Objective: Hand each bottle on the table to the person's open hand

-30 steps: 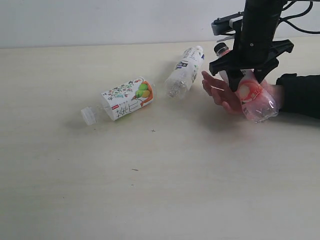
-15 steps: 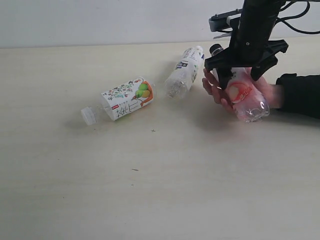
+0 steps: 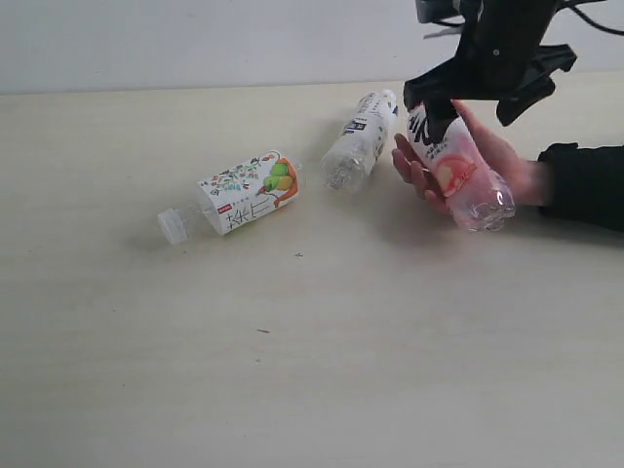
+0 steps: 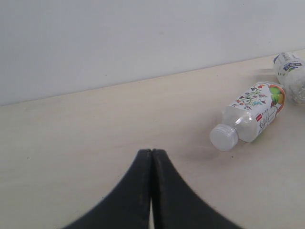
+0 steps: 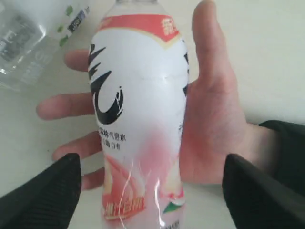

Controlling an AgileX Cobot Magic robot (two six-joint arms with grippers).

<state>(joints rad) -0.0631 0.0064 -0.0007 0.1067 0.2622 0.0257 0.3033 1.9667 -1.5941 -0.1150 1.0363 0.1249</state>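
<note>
- Three bottles in view, all clear plastic, all lying on their sides.
- Pink-red-labelled bottle (image 3: 456, 166) across the person's open hand (image 3: 515, 168), palm up, clear base end jutting past the palm; cap end hidden behind the right gripper.
- Right gripper (image 3: 473, 119) just above the hand, fingers spread wide on either side of that bottle, a clear gap at each flank in the right wrist view, gripping nothing.
- Left gripper (image 4: 151, 160) well away from the hand, fingers pressed together on nothing, well above the counter (image 3: 292, 370).
- Floral-labelled bottle (image 3: 244, 192) on the counter, well apart from the hand, white cap pointing away from it.
- White-labelled bottle (image 3: 361, 139) near the hand, off the digit ends, not touching.
- Judged light: seemingly empty or nearly so, thin-walled, likely to dent under a hard squeeze and to roll at a nudge.
- Smooth film labels probably slippery; best taken across the labelled middle, fingers square to the long axis, rather than at the tapered neck.
- Handover of the pink-red one apparently complete; two on the counter yet to go, the white-labelled one closest to the hand and the likely next pick.
</note>
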